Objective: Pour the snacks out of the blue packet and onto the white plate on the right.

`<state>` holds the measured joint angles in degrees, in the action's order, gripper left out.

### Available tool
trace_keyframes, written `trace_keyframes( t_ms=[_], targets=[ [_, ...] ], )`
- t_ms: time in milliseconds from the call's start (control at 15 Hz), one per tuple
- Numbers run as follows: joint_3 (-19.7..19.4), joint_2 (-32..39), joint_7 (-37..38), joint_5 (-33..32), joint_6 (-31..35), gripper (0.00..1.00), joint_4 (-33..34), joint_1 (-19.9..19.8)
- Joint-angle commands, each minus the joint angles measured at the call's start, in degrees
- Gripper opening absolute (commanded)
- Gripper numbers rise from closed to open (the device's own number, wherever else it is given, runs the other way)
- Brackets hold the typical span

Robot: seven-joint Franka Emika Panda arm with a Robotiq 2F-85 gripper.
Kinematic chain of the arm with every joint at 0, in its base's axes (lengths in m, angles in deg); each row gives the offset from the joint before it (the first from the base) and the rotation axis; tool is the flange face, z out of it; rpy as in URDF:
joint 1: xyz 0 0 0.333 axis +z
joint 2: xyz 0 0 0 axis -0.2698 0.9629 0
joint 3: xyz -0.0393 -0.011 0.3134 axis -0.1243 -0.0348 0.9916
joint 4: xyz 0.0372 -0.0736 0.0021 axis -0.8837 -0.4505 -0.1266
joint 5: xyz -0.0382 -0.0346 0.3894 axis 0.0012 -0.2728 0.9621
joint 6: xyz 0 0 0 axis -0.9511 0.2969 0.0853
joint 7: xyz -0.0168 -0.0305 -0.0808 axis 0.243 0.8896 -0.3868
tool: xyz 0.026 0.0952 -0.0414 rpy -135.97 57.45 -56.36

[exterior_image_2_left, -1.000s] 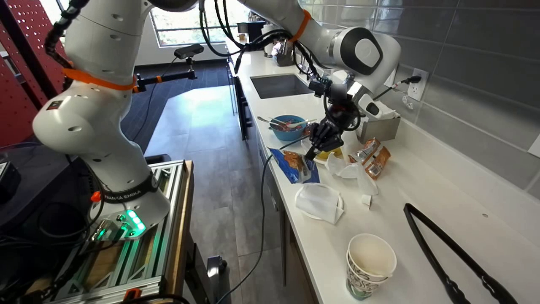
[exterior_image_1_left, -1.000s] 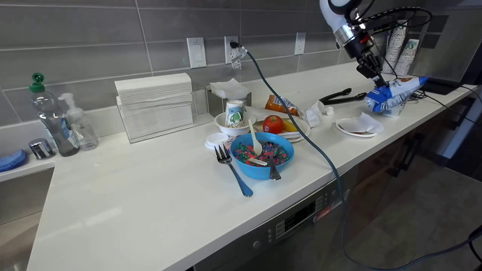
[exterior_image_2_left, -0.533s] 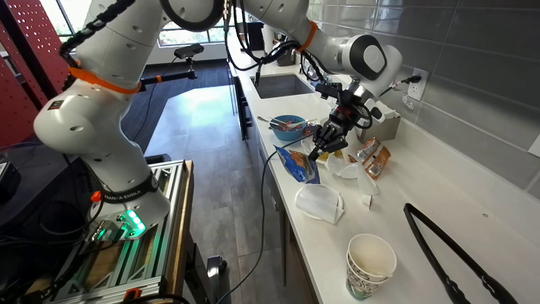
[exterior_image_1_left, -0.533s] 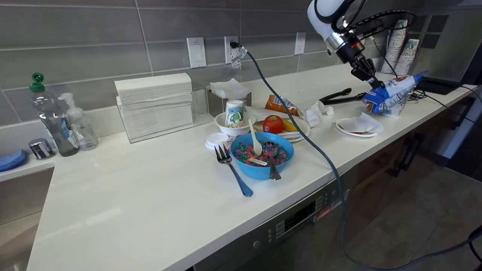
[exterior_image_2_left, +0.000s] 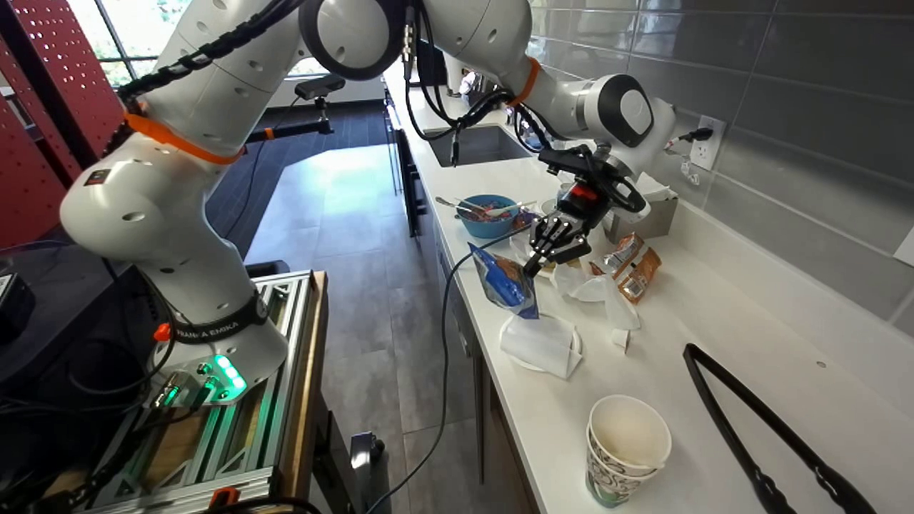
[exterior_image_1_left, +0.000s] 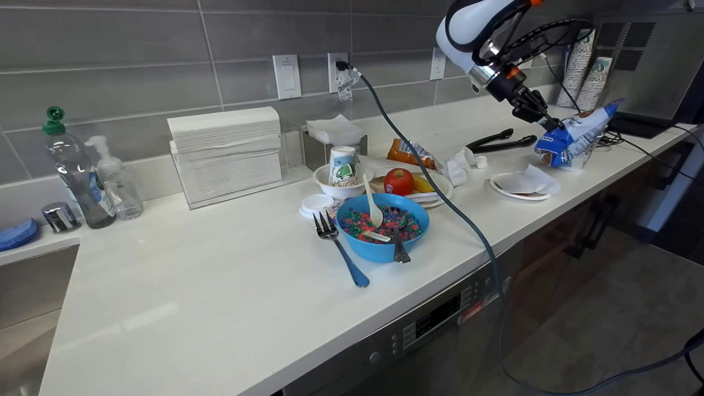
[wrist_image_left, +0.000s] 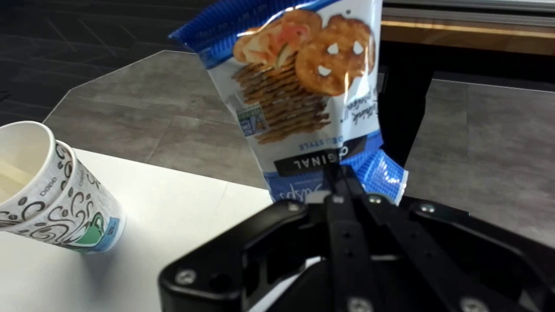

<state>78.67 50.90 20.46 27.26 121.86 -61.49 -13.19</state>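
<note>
fingers clamped on one end of a blue packet [wrist_image_left: 299, 104], a robot's gripper [exterior_image_2_left: 531, 267] holds it tilted above the counter [exterior_image_2_left: 650, 371], near the white plate [exterior_image_1_left: 499, 188], which white paper [exterior_image_2_left: 539, 339] partly covers. in an exterior view, paper cups [exterior_image_2_left: 628, 446] stand near, left of black tongs [exterior_image_2_left: 750, 401]; a blue bowl [exterior_image_2_left: 488, 228] sits far.

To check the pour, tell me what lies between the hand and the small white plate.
In an exterior view: the blue packet, then a napkin lying on the plate.
</note>
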Motion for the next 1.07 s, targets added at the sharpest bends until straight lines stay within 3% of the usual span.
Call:
trace_keyframes(
  t_ms=[0, 533, 1000],
  targets=[
    [0.23, 5.39, -2.73, -3.10, -5.48, 0.00, 7.43, 1.59],
    [-0.06, 16.72, -8.34, -9.37, -15.75, 0.00, 22.13, 6.04],
    [-0.82, 23.75, -13.60, -13.60, -20.67, 0.00, 30.08, 7.91]
  ],
)
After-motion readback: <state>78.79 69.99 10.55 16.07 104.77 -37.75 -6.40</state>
